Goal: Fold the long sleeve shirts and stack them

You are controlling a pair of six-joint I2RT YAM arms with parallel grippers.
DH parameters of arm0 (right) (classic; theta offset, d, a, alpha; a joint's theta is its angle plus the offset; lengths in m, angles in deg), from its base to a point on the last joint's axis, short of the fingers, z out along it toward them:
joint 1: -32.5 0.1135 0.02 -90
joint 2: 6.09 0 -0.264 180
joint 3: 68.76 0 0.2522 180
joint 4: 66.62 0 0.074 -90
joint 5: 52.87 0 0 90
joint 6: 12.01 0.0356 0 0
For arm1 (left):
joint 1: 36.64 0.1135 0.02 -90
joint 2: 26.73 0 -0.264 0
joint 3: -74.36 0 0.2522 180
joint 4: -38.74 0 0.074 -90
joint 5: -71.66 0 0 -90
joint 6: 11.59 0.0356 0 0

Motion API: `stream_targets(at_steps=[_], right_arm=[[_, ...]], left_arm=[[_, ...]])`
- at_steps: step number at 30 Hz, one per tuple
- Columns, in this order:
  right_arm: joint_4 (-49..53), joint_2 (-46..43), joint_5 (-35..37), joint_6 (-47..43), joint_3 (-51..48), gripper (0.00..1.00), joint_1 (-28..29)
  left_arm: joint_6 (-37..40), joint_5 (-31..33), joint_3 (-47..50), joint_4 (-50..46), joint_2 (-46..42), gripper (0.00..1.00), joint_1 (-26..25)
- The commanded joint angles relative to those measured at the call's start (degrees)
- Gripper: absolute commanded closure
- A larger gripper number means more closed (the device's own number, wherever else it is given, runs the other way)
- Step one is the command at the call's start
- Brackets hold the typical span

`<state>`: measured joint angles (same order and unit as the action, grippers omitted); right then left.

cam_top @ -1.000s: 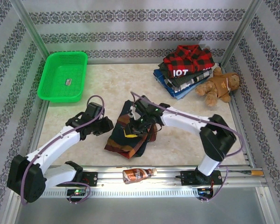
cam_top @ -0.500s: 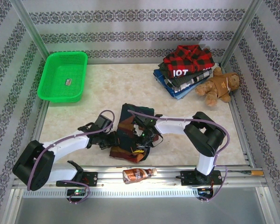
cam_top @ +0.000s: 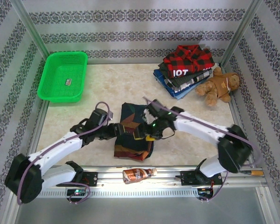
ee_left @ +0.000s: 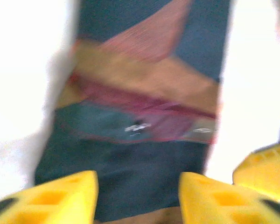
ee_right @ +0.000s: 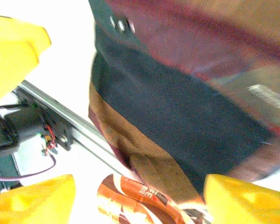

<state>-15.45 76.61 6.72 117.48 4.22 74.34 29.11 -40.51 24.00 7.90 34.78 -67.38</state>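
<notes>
Top external: beige marbled tabletop [cam_top: 102, 88] inside a metal frame, patterned wallpaper on three sides; green basket [cam_top: 63, 77] at the far left corner; stack of folded shirts [cam_top: 186, 70] at the far right, red-black check on top, a dark one with white letters under it; teddy bear [cam_top: 219, 86] just beside the stack, to its right; plaid shirt [cam_top: 133, 142] folded into a narrow bundle at centre near the front edge; left gripper [cam_top: 119, 130] at the bundle's left edge, right gripper [cam_top: 148, 131] at its right edge, both low over the cloth; small brown bottle [cam_top: 139, 174] lying on the front rail [cam_top: 177, 171], near the bundle.

Left wrist: blurred; plaid shirt [ee_left: 144, 107] lies flat below, navy, orange and red bands; left gripper [ee_left: 137, 186] with yellow fingers [ee_left: 51, 196] spread apart, nothing pinched between them.

Right wrist: plaid shirt [ee_right: 177, 107] across the frame, navy and brown; right gripper [ee_right: 140, 196] jaws standing wide, empty; bottle [ee_right: 130, 203] and rail [ee_right: 79, 135] beyond the shirt's edge.
</notes>
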Motion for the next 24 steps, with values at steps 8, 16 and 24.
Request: stream_targets(at_steps=[8, 16, 24], right_arm=[[14.9, 9.8, 17.9, -19.0, 6.5, 0.11, -11.3], [3.7, 18.1, 9.5, -15.2, 5.3, 0.05, -10.6], [4.2, 23.4, 11.0, -13.2, 6.0, 0.13, -9.6]], left_arm=[[13.7, -3.2, -16.8, -3.7, 9.5, 0.00, 1.4], [16.2, -4.3, -17.9, -1.5, 14.3, 0.00, 1.9], [15.7, -4.5, -14.3, -0.7, 12.4, 0.00, 2.9]])
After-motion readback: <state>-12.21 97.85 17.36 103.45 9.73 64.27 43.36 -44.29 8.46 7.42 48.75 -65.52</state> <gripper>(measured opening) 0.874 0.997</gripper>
